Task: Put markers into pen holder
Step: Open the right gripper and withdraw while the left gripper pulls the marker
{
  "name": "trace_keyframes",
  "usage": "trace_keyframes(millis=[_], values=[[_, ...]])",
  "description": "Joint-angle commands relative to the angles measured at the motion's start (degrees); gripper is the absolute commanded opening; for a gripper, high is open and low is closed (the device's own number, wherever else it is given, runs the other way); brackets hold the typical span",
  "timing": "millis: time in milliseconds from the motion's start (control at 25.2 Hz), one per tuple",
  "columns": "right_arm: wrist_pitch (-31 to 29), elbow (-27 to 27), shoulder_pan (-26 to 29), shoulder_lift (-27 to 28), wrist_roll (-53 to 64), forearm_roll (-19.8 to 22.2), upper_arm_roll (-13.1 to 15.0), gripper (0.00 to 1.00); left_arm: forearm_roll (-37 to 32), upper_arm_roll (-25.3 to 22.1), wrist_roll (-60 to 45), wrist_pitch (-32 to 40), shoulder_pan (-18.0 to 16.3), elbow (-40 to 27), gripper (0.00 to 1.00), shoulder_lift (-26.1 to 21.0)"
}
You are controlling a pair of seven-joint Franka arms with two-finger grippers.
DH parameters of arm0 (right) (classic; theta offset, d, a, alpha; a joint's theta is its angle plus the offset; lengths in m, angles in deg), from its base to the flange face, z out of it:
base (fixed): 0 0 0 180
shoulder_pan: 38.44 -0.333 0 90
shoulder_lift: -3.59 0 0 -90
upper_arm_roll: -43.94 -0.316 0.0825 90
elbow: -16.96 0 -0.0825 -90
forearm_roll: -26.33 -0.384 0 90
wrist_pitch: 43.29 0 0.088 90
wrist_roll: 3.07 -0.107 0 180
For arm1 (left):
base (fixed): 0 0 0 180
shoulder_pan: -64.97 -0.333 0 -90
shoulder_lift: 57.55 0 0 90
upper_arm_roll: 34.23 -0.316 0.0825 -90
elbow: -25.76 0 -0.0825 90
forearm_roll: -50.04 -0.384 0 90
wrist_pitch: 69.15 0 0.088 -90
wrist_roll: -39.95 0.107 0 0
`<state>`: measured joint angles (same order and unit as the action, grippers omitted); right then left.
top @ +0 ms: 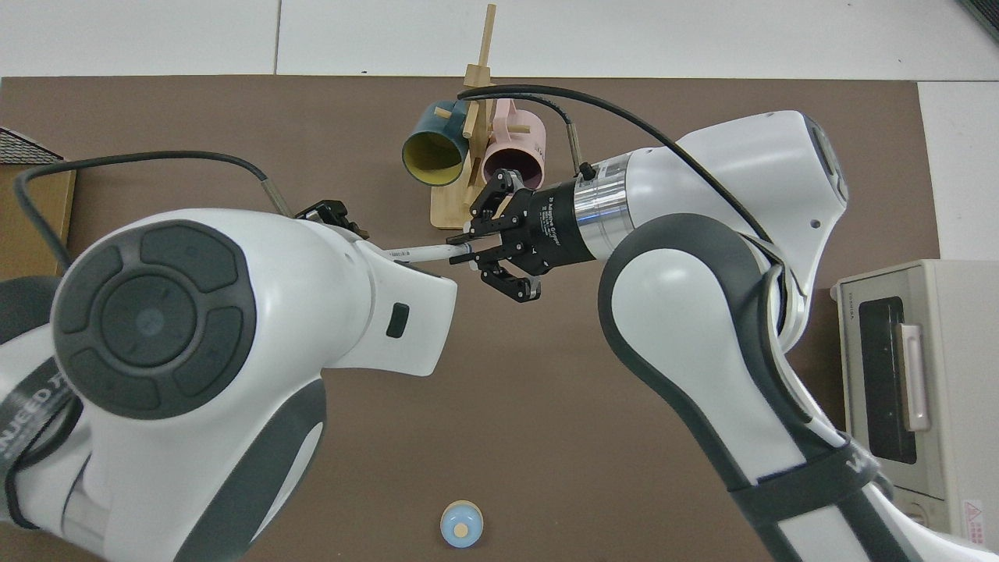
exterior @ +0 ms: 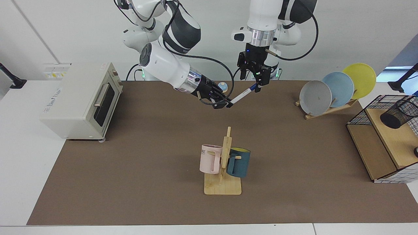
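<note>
A plain white wall [exterior: 81, 29] stands behind the white table [exterior: 19, 156], whose top is mostly covered by a brown mat [exterior: 147, 163], evenly lit.

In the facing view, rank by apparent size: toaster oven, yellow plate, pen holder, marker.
1. Toaster oven
2. Yellow plate, partly hidden by the blue plate
3. Pen holder, partly behind the basket's wires
4. Marker, slimmest; blue cap sits at the left end effector
</note>
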<state>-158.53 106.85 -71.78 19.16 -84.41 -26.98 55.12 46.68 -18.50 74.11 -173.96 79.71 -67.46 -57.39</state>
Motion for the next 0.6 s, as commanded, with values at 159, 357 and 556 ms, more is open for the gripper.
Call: trace_keyframes(millis=[159,357,556], values=[[0.2,-0.6,0.2,0.4,3.2,1.2,0.0,0.00,0.1,-0.2,-0.6,-2.5,1.5,1.3,0.65,-2.4],[0.3,-0.5,0.2,0.3,3.2,1.3,0.0,0.00,0.0,0.1,0.0,-2.6,1.6,1.6,0.26,-2.8],[0.3,-0.3,0.2,0.3,3.3,1.3,0.0,0.00,0.1,0.1,-0.1,-2.5,1.6,1.8,0.00,-2.8]])
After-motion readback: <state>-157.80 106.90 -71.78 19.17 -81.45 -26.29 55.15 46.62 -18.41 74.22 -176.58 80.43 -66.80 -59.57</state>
